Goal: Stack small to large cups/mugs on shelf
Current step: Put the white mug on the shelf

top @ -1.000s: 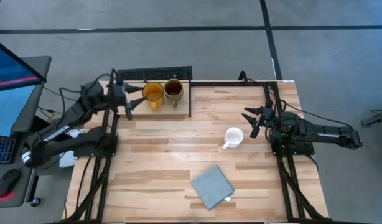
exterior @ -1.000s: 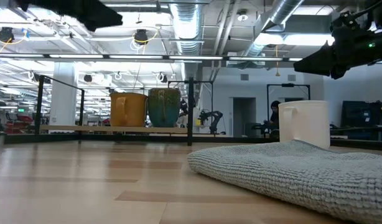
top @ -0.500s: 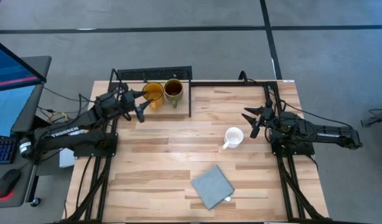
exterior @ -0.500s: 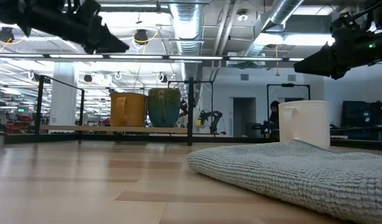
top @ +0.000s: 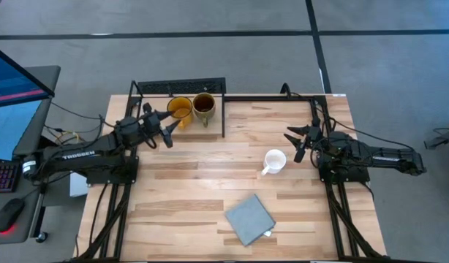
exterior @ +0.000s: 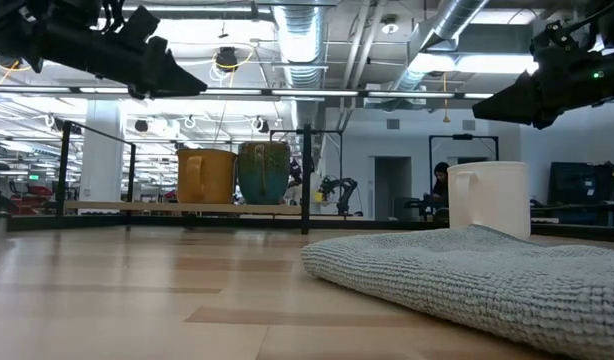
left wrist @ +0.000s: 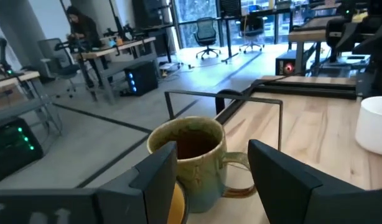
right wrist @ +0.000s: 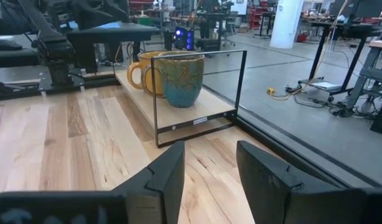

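High view: you see the shelf [top: 213, 123] at the table's [top: 202, 183] far left, with the yellow mug [top: 180, 109] and the olive mug [top: 204, 106] standing on it side by side, touching or nearly so. The white mug [top: 274, 160] stands on the table, well apart from the shelf, toward the right side. A grey cloth [top: 249, 218] lies on the table near the front edge.

Note the left gripper [top: 164, 130]: it hovers just beside the shelf's front edge, near the yellow mug. Its fingers are spread apart and hold nothing; the left wrist view shows the olive mug [left wrist: 197, 160] between the two fingers [left wrist: 155, 180], farther off.

Note the right gripper [top: 296, 143]: it sits at the table's right side, just beside the white mug without touching it. Its fingers [right wrist: 169, 177] are spread apart and empty.

Low view: both shelf mugs stand upright; the white mug [exterior: 490, 198] stands upright behind the cloth [exterior: 467, 275]. A person [exterior: 442, 190] shows in the room beyond.
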`<state>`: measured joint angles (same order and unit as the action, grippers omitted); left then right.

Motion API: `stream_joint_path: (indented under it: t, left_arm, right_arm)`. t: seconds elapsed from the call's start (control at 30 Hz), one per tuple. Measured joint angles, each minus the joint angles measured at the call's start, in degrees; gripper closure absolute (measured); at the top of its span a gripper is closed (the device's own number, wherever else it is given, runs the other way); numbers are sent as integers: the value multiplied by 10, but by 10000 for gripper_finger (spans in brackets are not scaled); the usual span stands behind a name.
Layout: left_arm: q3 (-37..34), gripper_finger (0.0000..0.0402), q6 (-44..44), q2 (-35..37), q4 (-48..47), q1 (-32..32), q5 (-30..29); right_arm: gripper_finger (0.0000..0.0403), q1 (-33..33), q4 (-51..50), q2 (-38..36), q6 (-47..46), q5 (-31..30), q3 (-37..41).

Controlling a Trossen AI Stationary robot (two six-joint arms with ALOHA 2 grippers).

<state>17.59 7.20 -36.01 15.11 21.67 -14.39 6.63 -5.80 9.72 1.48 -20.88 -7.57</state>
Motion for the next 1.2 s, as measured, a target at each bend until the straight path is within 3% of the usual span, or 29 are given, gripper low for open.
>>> stream_joint_path:
  t: [1.2]
  left_arm:
    - [-8,211,-4,0,-25,-73,0]
  right_arm:
    - [234,0,3,0,0,0,0]
